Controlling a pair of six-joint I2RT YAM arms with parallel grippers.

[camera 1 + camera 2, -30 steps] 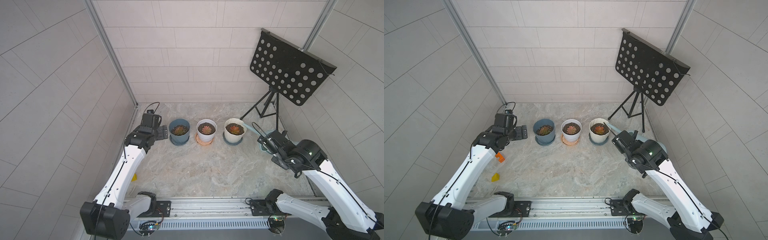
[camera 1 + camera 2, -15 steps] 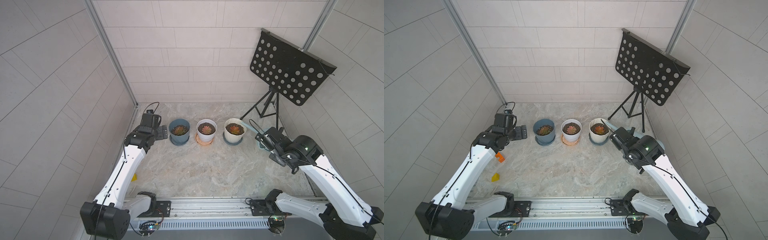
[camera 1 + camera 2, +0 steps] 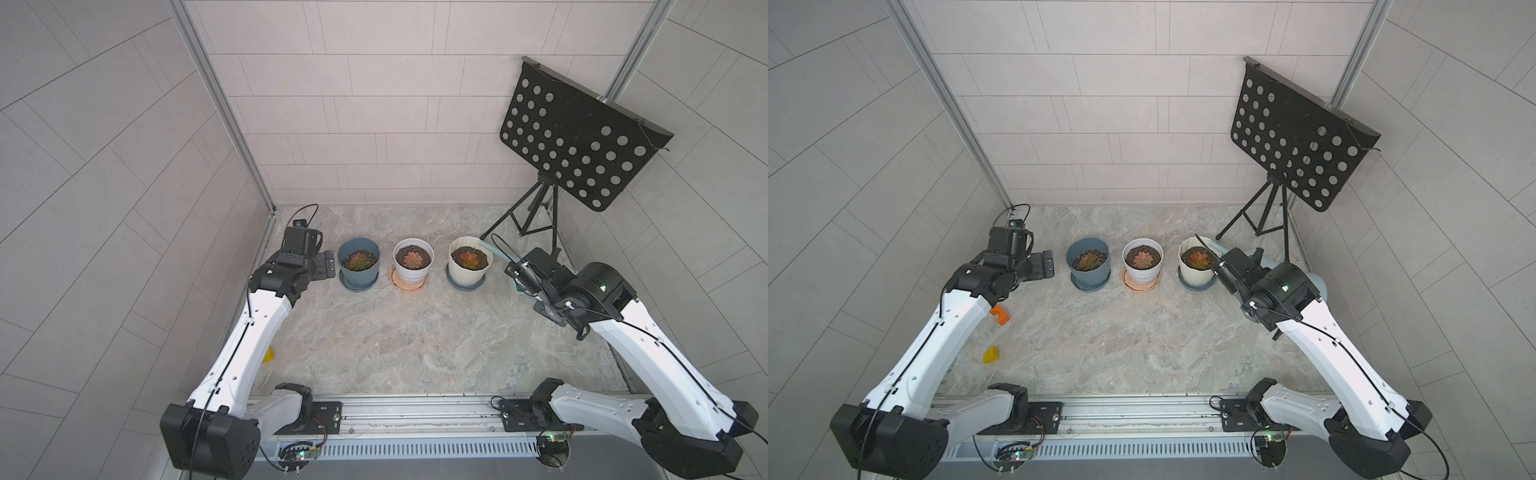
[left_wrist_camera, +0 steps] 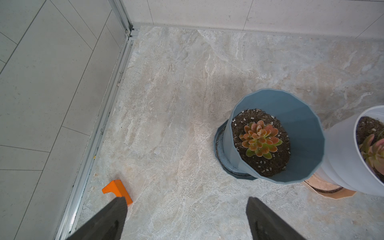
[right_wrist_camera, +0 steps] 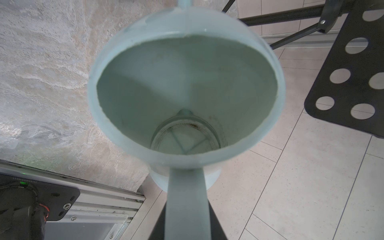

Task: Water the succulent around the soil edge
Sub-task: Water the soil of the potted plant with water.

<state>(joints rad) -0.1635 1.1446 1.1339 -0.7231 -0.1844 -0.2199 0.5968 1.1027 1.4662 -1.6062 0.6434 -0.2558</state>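
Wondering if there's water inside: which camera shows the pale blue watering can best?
The right wrist view: the watering can fills it, open top facing the camera, inside visible. Both top views show only its spout and a bit of its body. The left wrist view misses it.

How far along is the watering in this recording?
Done: the right end effector grips the watering can by its handle. In hand: its spout reaches the rim of the cream pot. Left: no water stream shows; pouring around the soil edge remains. The left end effector is open, empty.
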